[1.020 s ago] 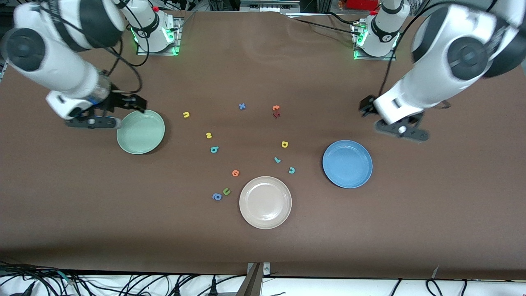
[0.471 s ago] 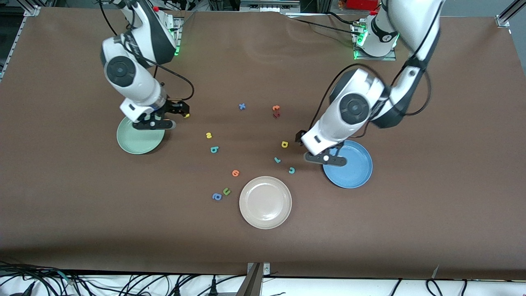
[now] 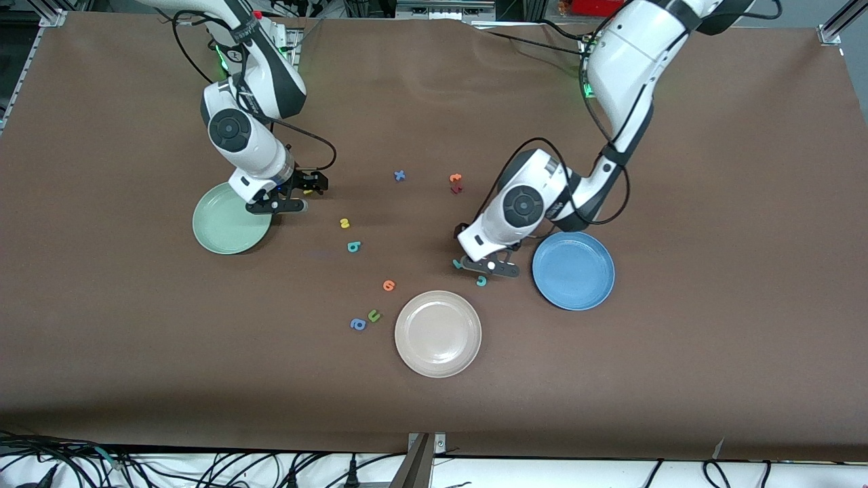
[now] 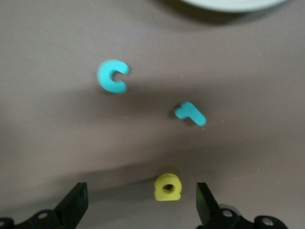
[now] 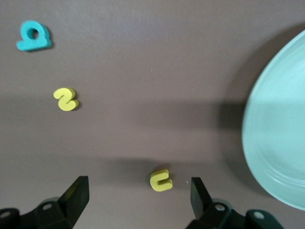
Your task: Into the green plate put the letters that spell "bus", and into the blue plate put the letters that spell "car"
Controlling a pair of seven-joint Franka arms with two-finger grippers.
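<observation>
My right gripper is open low over the table, with the yellow "u" between its fingers, untouched. The yellow "s" and teal "b" lie apart from it, and the green plate is beside it. My left gripper is open around the yellow "a"; the teal "r" and teal "c" lie close by. In the front view the left gripper hides the "a", and the blue plate sits beside it. The right gripper is next to the green plate.
A beige plate lies nearest the front camera. An orange letter, a green "u" and a blue "a" lie near it. A blue "x" and orange and dark red letters lie toward the robots' bases.
Both arms swung in from the table's ends toward the middle. The right gripper came down over the yellow "u", and the left gripper came down over the yellow "a".
</observation>
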